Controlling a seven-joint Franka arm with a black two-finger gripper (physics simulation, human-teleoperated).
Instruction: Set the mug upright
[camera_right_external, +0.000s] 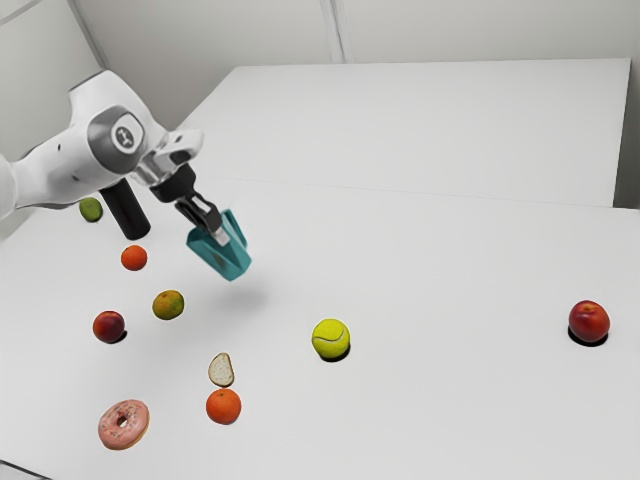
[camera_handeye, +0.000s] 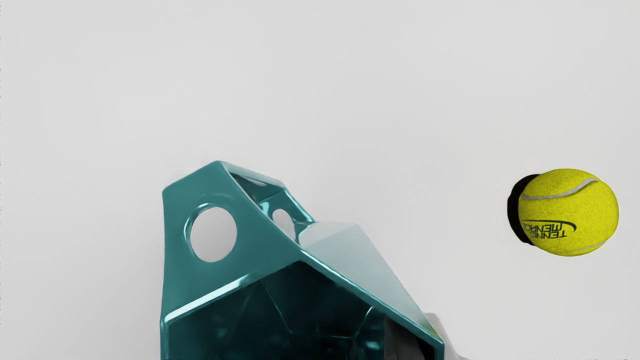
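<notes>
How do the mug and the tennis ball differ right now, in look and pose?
Pose: the mug is held tilted above the table by my gripper, while the tennis ball rests on the table.
Shape: the mug is faceted and hollow; the tennis ball is round.
Look: the mug is glossy teal; the tennis ball is matte yellow.

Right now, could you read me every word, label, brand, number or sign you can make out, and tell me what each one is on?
"TENNIS": on the yellow tennis ball.
"MENAC", perhaps with another letter curving out of sight: on the same ball.
A mark on the round badge of the white arm: too small to read.
</notes>
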